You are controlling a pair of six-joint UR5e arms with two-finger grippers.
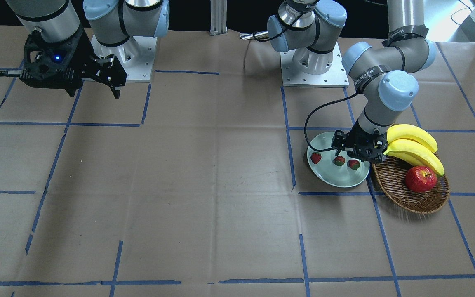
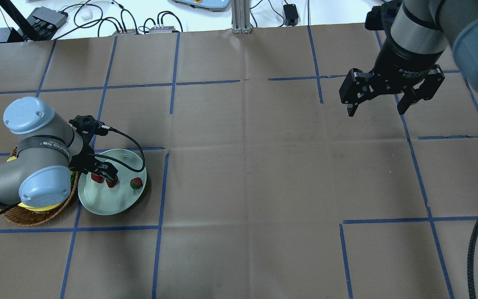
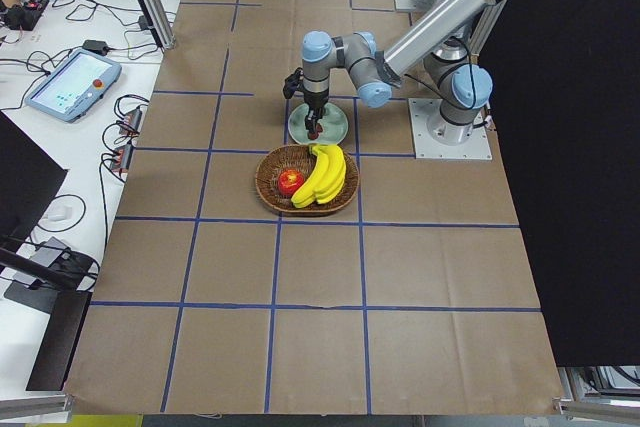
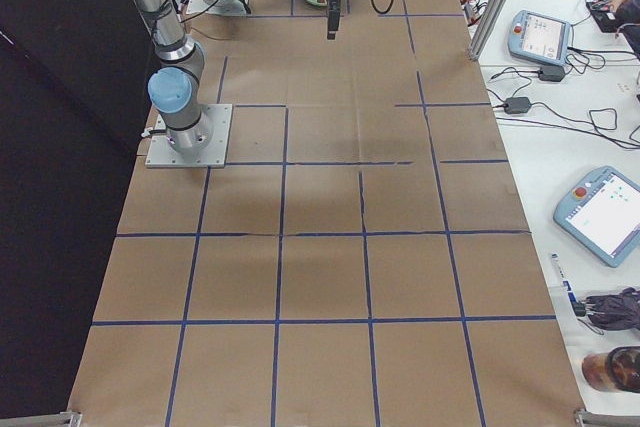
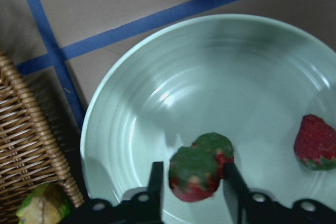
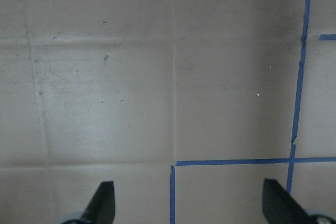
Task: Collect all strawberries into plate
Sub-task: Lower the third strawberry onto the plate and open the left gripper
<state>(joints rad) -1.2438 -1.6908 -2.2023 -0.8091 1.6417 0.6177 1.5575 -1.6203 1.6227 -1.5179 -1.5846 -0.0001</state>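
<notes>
Front-facing view: all three strawberries [image 1: 316, 157] show within the mint-green plate [image 1: 336, 177], beside the wicker basket [image 1: 392, 179]. Left wrist view: the left gripper [image 5: 192, 174] is opening around one strawberry [image 5: 194, 184] low over the plate. It should release gently, then rise straight, sparing the neighbour just behind. Overhead: the right gripper [image 2: 376, 111] hangs wide open, empty, well apart from the plate.

The table [image 1: 204, 173] is covered in brown paper gridded with blue tape lines [image 1: 97, 124]; on the robot's left side the mint-green plate [image 1: 336, 181] lies flat on it; a wicker basket [image 1: 390, 185] sits just beside the plate, further left; metal base plates [image 1: 336, 78] line the robot's edge.
</notes>
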